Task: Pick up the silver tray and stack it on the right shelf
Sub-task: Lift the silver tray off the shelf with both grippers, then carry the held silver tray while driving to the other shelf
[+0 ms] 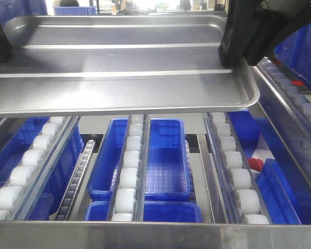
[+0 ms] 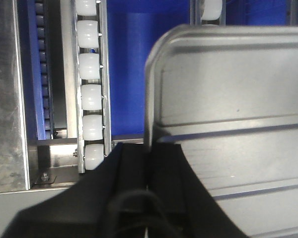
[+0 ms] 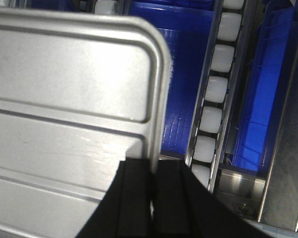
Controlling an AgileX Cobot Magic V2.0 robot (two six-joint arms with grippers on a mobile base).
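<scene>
Two robot arms hold the silver tray (image 1: 119, 67) level in the air over the rack in front, left gripper (image 2: 148, 151) and right gripper (image 3: 153, 166) each clamped on a side rim; placing likely calls next for an even, matched carry to the right, toward the right shelf.

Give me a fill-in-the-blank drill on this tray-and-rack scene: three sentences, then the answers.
1. The left gripper and the right gripper are both shut on the rim of the silver ____.
2. Under the rollers of the rack in front stand plastic bins coloured ____.
3. The rollers themselves are ____ in colour.

Missing words: tray; blue; white.
</scene>
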